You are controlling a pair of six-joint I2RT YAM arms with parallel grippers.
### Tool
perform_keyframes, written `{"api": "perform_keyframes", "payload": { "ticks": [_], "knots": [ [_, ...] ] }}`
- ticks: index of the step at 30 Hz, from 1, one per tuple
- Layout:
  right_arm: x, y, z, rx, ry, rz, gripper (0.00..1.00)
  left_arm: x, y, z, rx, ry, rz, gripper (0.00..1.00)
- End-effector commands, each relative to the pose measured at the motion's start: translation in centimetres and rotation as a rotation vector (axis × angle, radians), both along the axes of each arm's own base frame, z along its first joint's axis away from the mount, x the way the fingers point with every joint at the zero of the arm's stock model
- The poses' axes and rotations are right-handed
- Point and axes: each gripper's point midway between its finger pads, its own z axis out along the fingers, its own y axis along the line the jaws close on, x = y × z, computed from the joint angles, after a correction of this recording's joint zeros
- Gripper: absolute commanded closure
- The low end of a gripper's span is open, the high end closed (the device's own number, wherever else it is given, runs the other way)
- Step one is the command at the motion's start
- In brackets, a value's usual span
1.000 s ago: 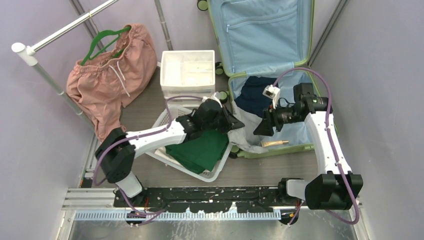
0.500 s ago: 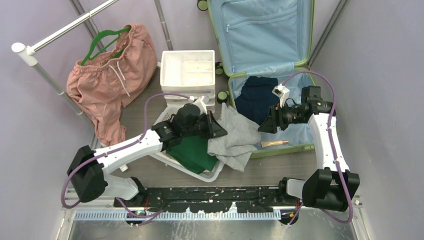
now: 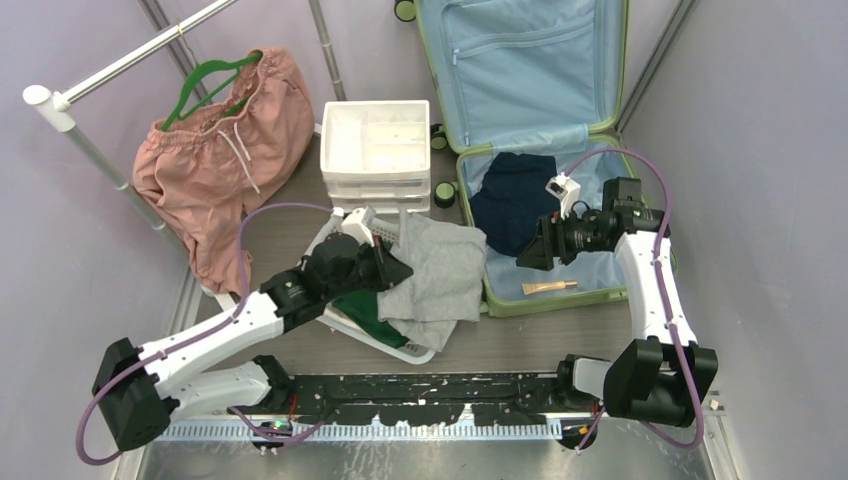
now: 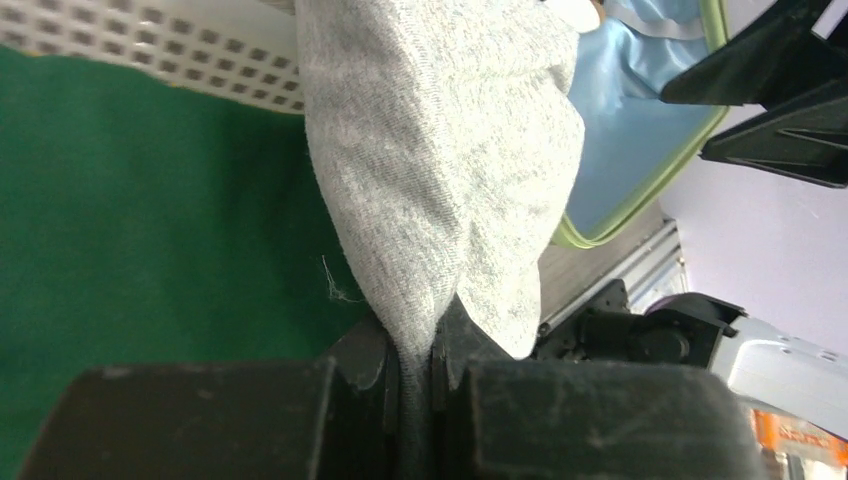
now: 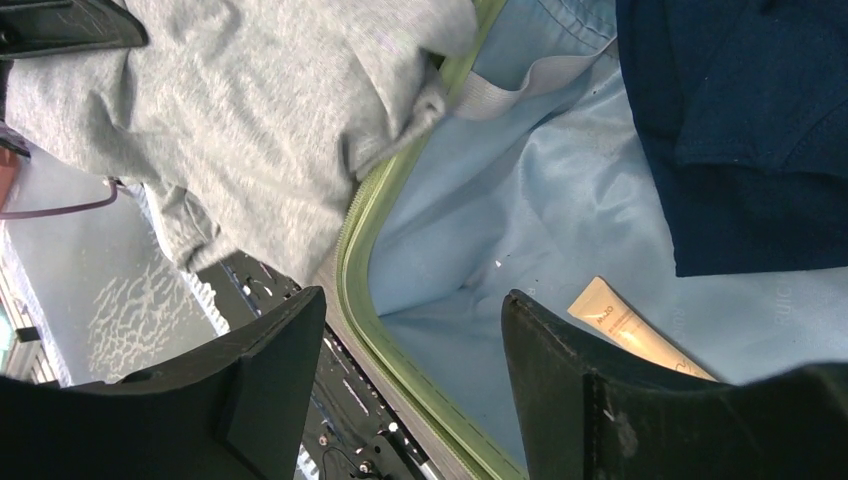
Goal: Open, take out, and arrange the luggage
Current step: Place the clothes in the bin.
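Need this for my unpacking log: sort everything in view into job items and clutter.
Job: luggage, grey garment in left gripper, navy garment, cream tube, white basket with green cloth.
Lying about: pink shorts on hanger, white drawer unit, clothes rail.

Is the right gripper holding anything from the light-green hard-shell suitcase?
No, the right gripper hangs open and empty over the blue lining of the light-green hard-shell suitcase, the cream tube lying untouched.

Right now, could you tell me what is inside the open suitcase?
In the suitcase lie a navy garment and a beige tube; whatever is under the garment is covered.
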Motion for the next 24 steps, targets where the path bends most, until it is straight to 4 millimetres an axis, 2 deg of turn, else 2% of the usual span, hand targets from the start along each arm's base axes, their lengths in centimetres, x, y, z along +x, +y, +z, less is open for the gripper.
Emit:
{"api": "perform_keyframes", "payload": {
  "ticks": [1,7,12,16,24],
  "knots": [
    [0.2,-0.1,0.8,-0.003,-0.053,-0.009,0.29,1.7,3.5,0.8,0.03,-0.097,0.163,1.0],
    [0.4,-0.2,0.7,-0.003,-0.044,-0.01,0.29,1.9,7.9,-0.7,0.026,-0.089,0.373,1.0],
    [0.4,-0.3,0.5,-0.009,-0.038,-0.012,0.28,1.6,10.6,-2.4,-0.002,-0.01,0.538,1.0],
    [0.5,-0.4,0.4,-0.017,-0.037,-0.015,0.28,0.7,12.0,-3.9,-0.017,0.119,0.65,1.0],
    [0.8,-0.5,0.5,-0.019,-0.03,-0.015,0.28,-0.2,12.9,-4.0,-0.152,0.309,0.835,1.0]
  ]
}}
